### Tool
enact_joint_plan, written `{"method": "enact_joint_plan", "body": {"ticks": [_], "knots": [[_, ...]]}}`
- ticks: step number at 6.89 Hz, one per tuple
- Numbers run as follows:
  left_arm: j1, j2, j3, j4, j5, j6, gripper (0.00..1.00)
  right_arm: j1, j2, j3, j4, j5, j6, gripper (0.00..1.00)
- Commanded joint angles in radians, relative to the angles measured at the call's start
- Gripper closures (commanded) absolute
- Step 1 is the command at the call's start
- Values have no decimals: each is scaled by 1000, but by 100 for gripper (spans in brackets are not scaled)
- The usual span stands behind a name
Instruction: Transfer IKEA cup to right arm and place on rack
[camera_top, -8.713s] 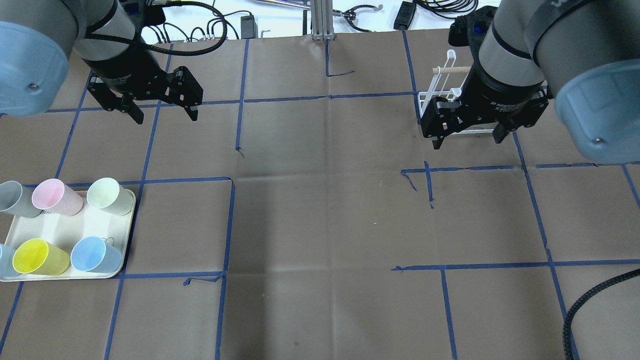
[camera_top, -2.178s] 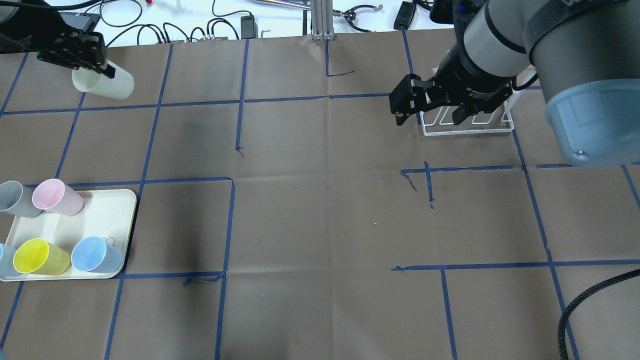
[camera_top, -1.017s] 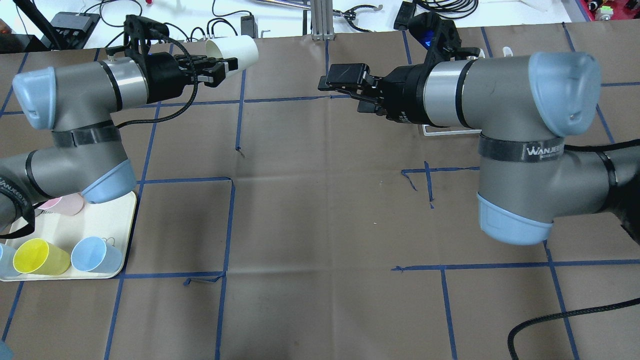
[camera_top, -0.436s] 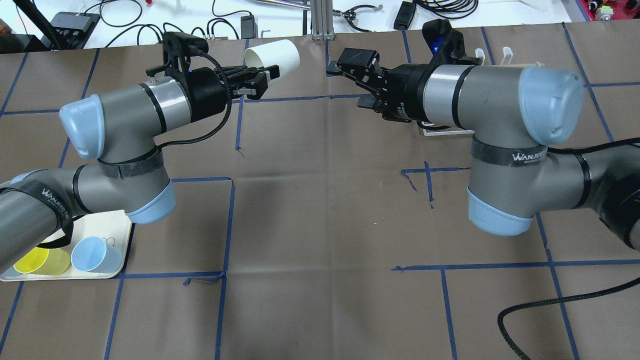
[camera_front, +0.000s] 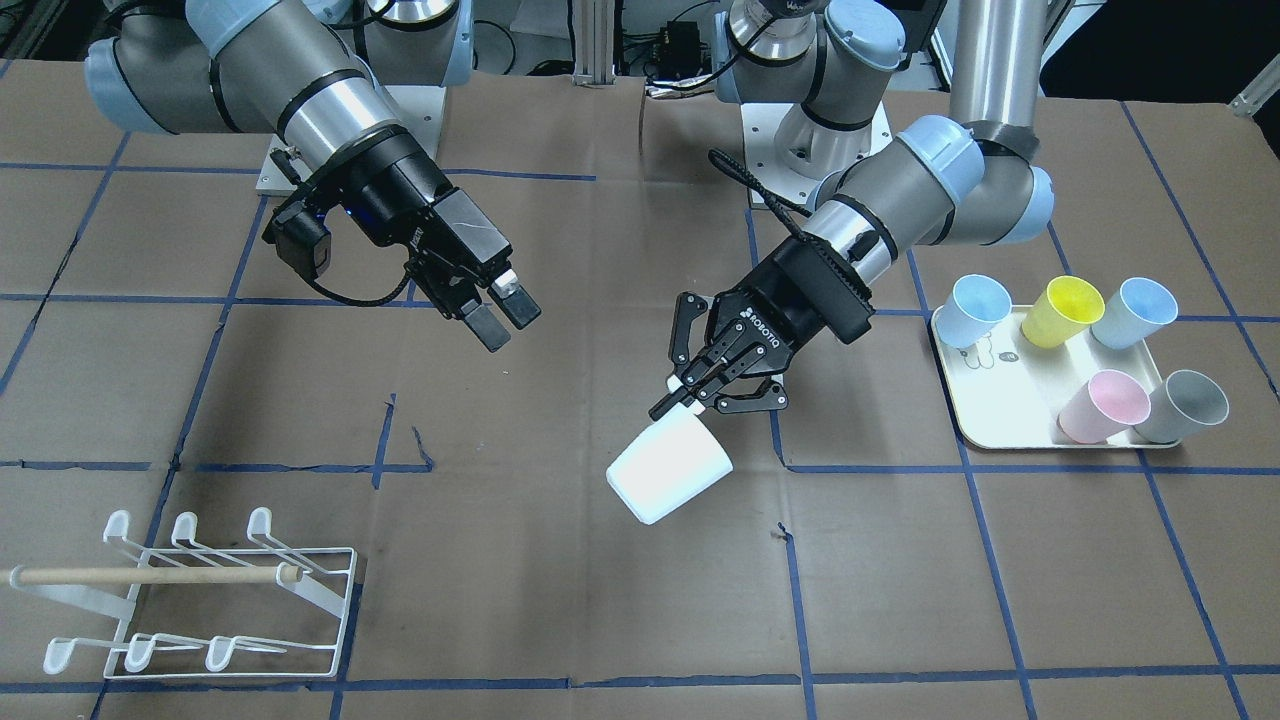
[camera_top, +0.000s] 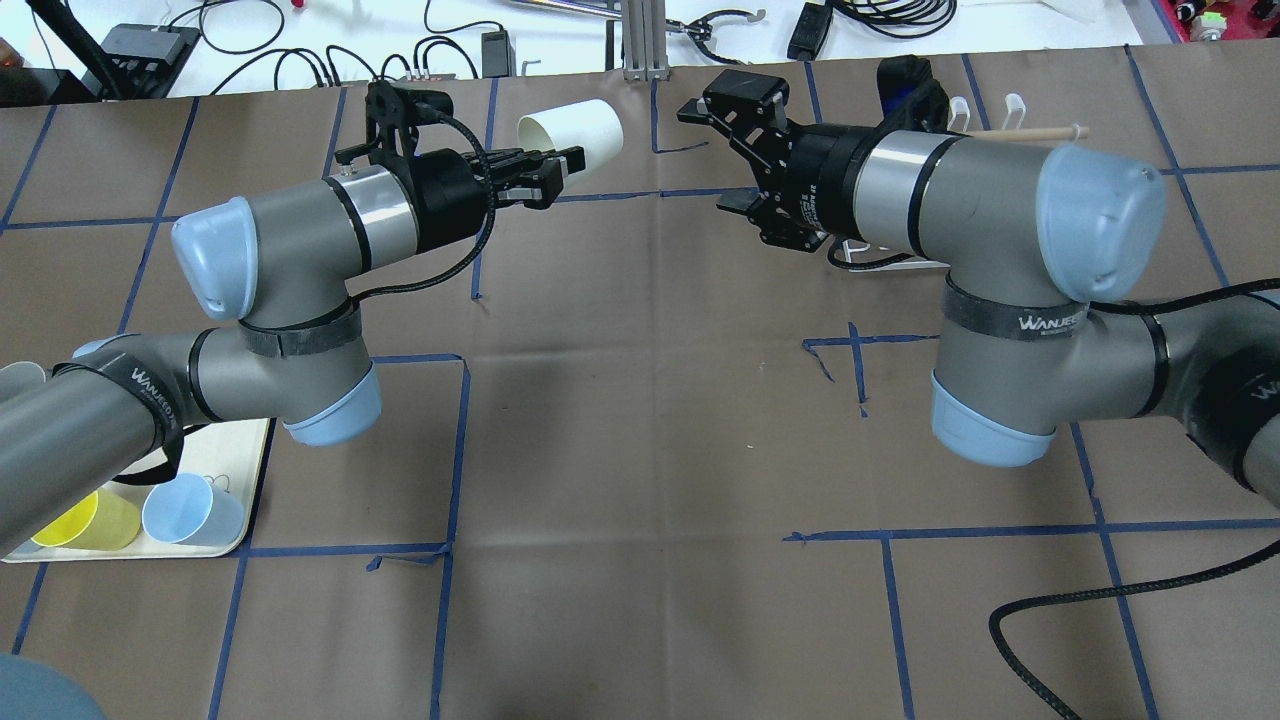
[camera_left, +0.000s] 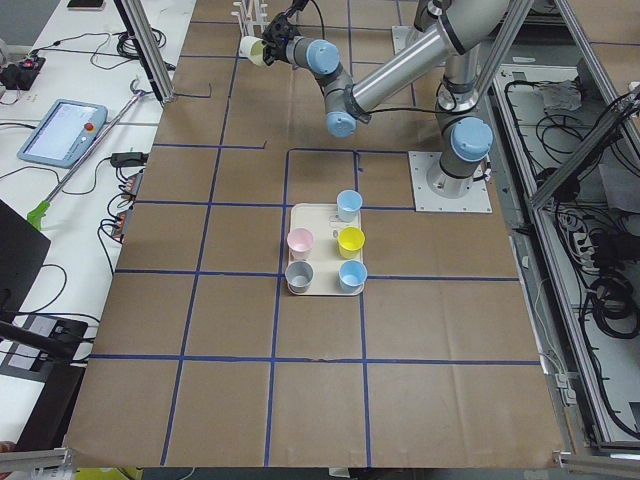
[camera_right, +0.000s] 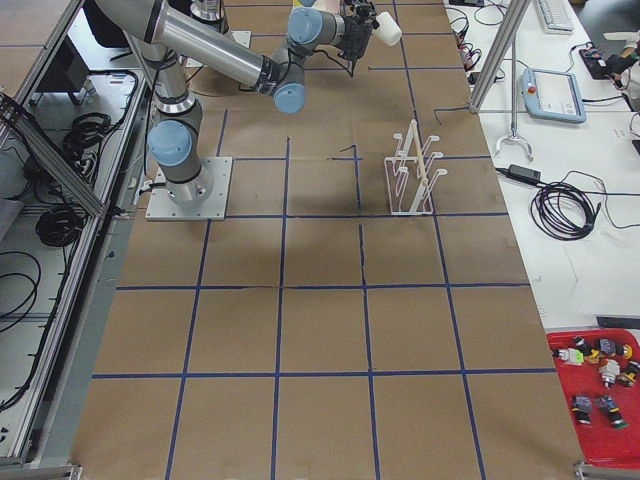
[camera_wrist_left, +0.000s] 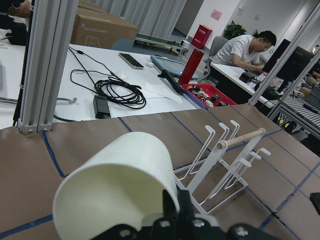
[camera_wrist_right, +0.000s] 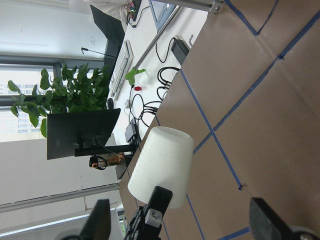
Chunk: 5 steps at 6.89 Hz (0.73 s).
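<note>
My left gripper (camera_top: 556, 172) is shut on the rim of a pale cream cup (camera_top: 575, 132) and holds it on its side in the air over the far middle of the table. In the front view the cup (camera_front: 668, 478) hangs below the left gripper (camera_front: 705, 392). My right gripper (camera_top: 722, 152) is open and empty; it faces the cup's closed end with a gap between them, as the front view (camera_front: 505, 318) also shows. The white wire rack (camera_front: 200, 590) with its wooden handle stands empty behind the right arm. The left wrist view shows the cup (camera_wrist_left: 115, 185) and the rack (camera_wrist_left: 225, 160).
A cream tray (camera_front: 990, 425) with several coloured cups sits on the left arm's side of the table; it shows partly under the left arm in the overhead view (camera_top: 238, 470). Cables and an aluminium post (camera_top: 640, 40) lie past the table's far edge.
The left gripper took the cream cup off the tray, lifted it and carried it right toward the middle. The right arm swung left from the rack, and its open gripper now faces the cup.
</note>
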<state>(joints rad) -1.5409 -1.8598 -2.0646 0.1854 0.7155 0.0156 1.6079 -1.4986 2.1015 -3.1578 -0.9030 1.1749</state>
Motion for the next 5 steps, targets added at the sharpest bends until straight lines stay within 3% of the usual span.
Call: {"method": "enact_joint_plan", "body": {"ticks": [1, 3, 4, 5], "knots": [[-54, -7, 6, 23, 37, -52, 100, 7, 43, 35, -190, -39, 89, 4], [-74, 1, -6, 37, 44, -129, 100, 9, 130, 43, -466, -50, 290, 4], [-85, -4, -9, 54, 44, -175, 100, 9, 185, 35, -566, -104, 351, 2], [-90, -15, -11, 110, 44, -190, 100, 10, 208, 37, -559, -111, 348, 0]]}}
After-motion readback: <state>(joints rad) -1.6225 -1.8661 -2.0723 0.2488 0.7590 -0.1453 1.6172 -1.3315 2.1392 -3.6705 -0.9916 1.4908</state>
